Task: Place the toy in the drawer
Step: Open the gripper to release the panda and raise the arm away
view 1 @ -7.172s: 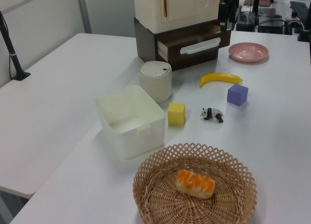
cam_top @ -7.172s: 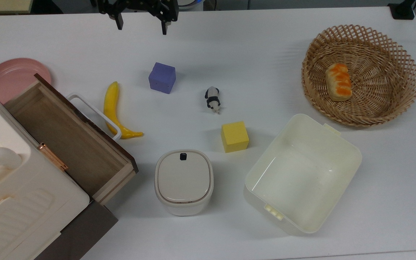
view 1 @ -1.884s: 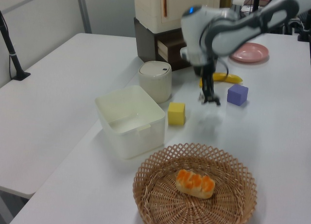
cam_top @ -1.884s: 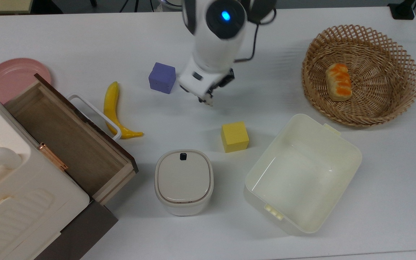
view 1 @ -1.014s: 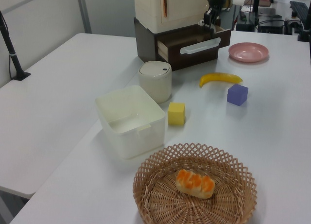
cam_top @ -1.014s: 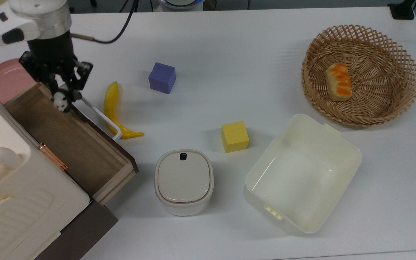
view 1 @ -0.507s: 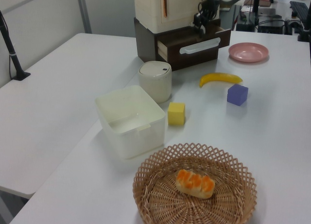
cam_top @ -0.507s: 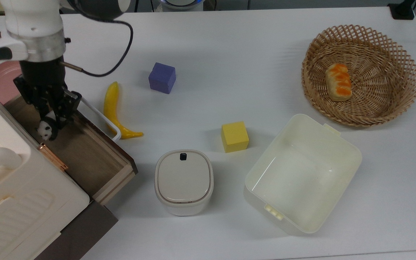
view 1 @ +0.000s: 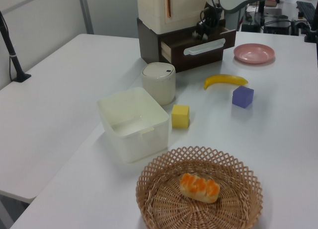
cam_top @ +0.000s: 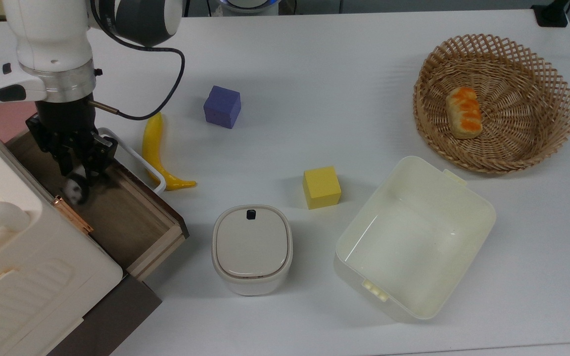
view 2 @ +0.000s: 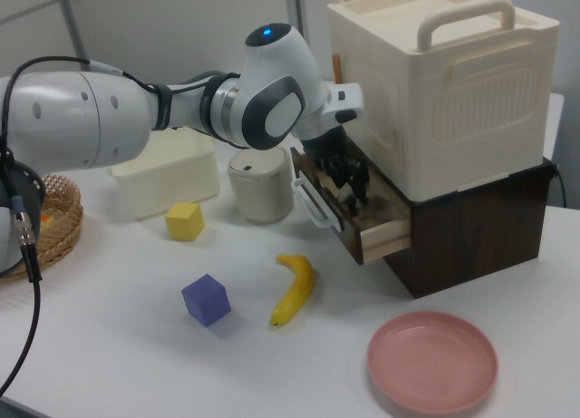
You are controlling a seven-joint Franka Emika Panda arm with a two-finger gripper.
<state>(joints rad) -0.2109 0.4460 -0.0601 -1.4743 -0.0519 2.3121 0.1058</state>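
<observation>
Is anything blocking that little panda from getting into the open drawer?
Nothing visible does. The gripper hangs over the open drawer, with the panda just below its fingertips inside the drawer opening. The drawer floor beside it looks bare.

White table (cam_top: 344, 64) carried a cream cabinet (cam_top: 23, 277), pink plate (view 2: 432, 361), banana (cam_top: 155, 148), purple cube (cam_top: 222, 107), yellow cube (cam_top: 321, 187), lidded bin (cam_top: 252, 249), open tub (cam_top: 413, 237) and wicker basket (cam_top: 552, 89) (bread inside).

Matt wooden drawer (cam_top: 131, 222) — basket (cam_top: 552, 128) seemingly wicker
</observation>
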